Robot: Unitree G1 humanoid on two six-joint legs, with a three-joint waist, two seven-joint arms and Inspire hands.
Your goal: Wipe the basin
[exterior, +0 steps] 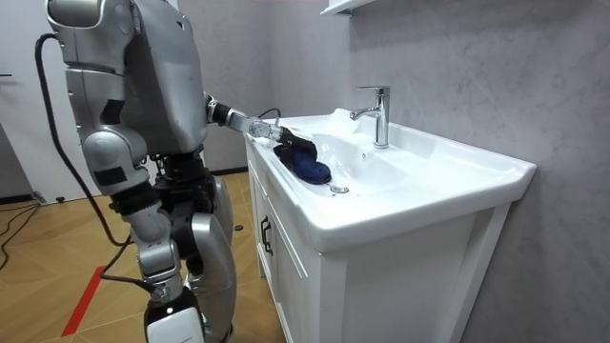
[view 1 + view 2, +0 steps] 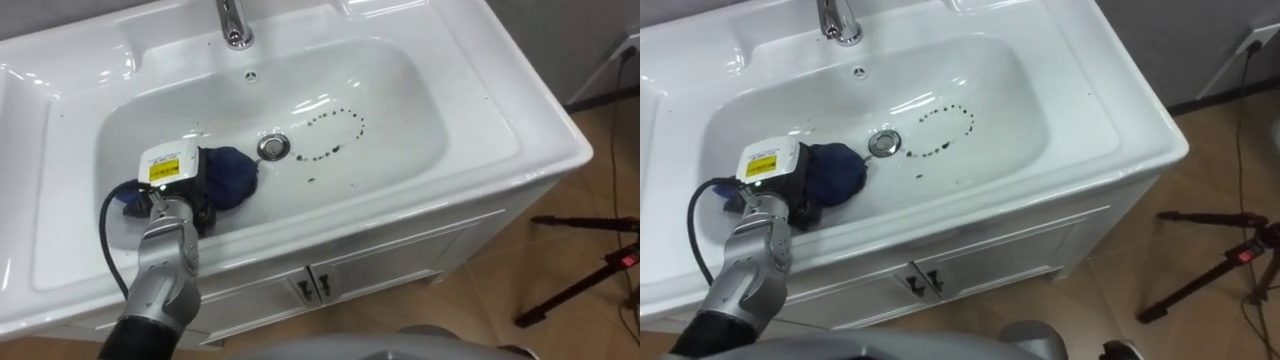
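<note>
Basin (image 2: 480, 120) | blue cloth (image 2: 232, 172) inside, just beside drain (image 2: 273, 147) — left hand (image 2: 176, 172) on it | hold — cannot tell

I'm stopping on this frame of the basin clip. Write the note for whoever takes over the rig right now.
Left hand: down in the basin, on the dark blue cloth; its grip on the cloth is hidden.
Cloth: on the basin floor, just left of the drain.
Done: the floor around the hand shows only a few small specks.
Left: a ring of dark specks right of the drain, apart from the cloth and not yet wiped.
Likely next: sweep the cloth right, past the drain, over the specks.
</note>
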